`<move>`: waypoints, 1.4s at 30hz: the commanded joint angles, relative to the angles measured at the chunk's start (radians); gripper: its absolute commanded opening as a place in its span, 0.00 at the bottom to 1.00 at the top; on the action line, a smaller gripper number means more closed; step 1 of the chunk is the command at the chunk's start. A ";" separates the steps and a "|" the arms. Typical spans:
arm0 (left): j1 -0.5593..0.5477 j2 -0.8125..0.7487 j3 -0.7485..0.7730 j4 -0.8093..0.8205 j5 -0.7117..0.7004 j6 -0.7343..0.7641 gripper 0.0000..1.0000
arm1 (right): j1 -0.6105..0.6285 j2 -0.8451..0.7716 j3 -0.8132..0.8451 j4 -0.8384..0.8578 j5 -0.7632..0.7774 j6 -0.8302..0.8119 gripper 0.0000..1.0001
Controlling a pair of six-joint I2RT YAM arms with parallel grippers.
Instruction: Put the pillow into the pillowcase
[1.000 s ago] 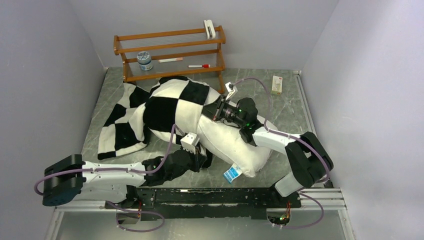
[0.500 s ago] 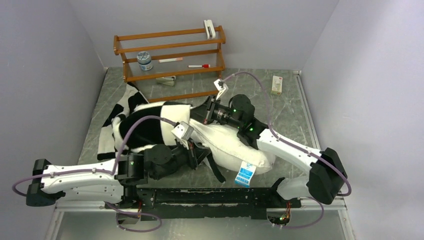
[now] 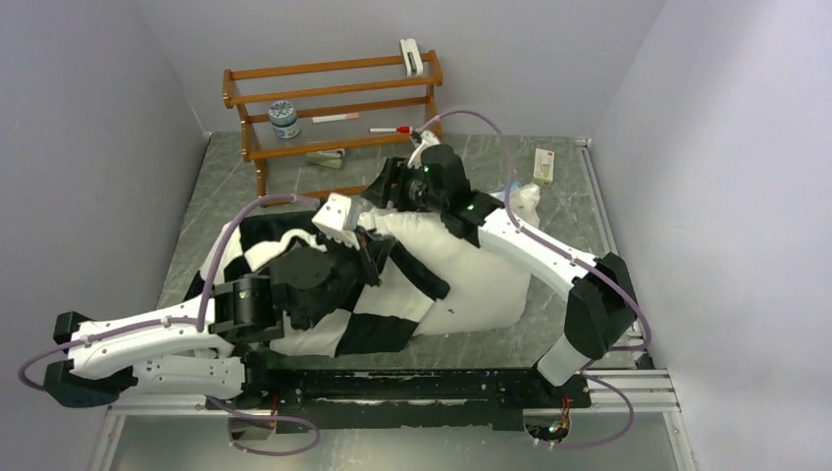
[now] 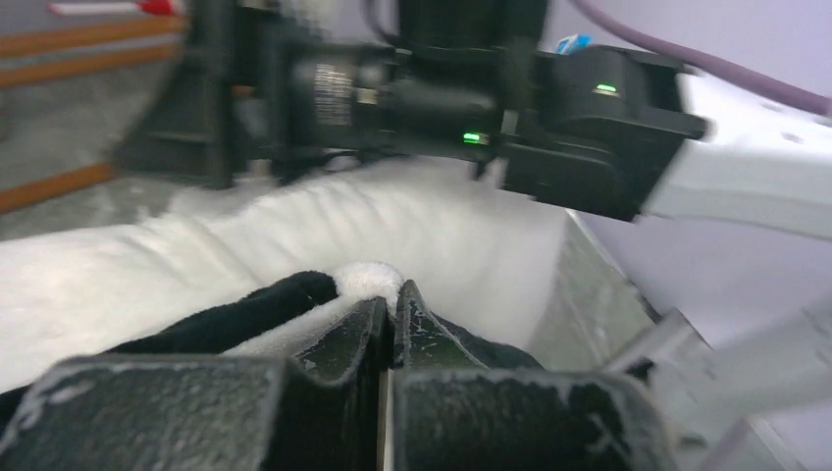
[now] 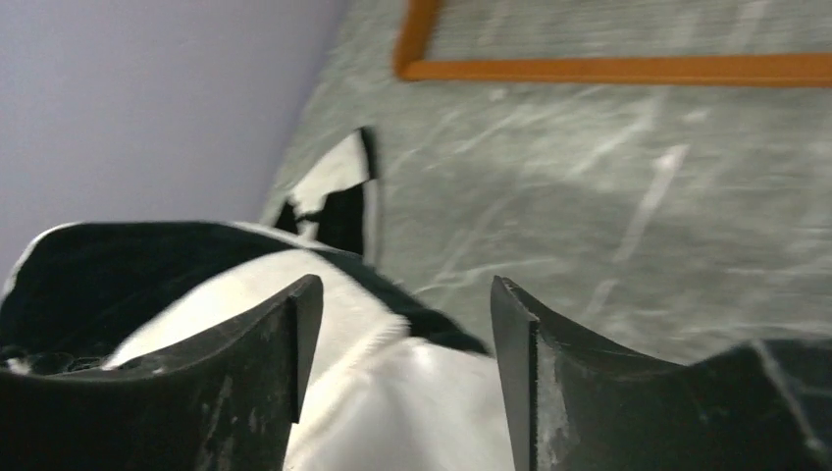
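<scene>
The left gripper [image 4: 388, 309] is pinched tight on a fold of the pillowcase [image 4: 280, 296]; the right gripper [image 5: 400, 314] stands open, holding nothing, just above the pillow [image 3: 481, 280]

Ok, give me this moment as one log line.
left gripper: shut on pillowcase | right gripper: open, empty | pillow: partly inside, right part uncovered

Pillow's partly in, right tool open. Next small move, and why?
Probably: lower the open right tool onto the case edge just below it and close. The left tool pinches the case on its side, but much of the pillow lies bare.
</scene>
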 commanded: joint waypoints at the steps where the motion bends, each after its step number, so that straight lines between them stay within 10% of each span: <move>1: 0.163 0.058 0.059 0.032 -0.017 0.059 0.05 | -0.128 -0.029 0.108 -0.179 0.105 -0.128 0.68; 10: 0.522 0.379 0.316 -0.021 0.308 0.054 0.07 | -0.267 -0.141 0.193 -0.340 0.241 -0.280 0.78; 14: 0.575 0.503 0.508 -0.130 0.380 0.083 0.48 | -0.315 -0.215 0.080 -0.356 0.231 -0.276 0.79; 19: 0.568 0.536 0.592 -0.324 0.416 0.102 0.73 | -0.497 -0.308 -0.098 -0.353 0.047 -0.244 0.79; 28: 0.422 0.521 0.426 -0.529 0.266 0.034 0.74 | -0.806 -0.388 -0.376 -0.204 -0.383 -0.167 0.87; 42: 0.316 0.685 0.338 -0.650 -0.007 -0.040 0.74 | -0.810 -0.280 -0.617 -0.006 -0.452 -0.110 0.81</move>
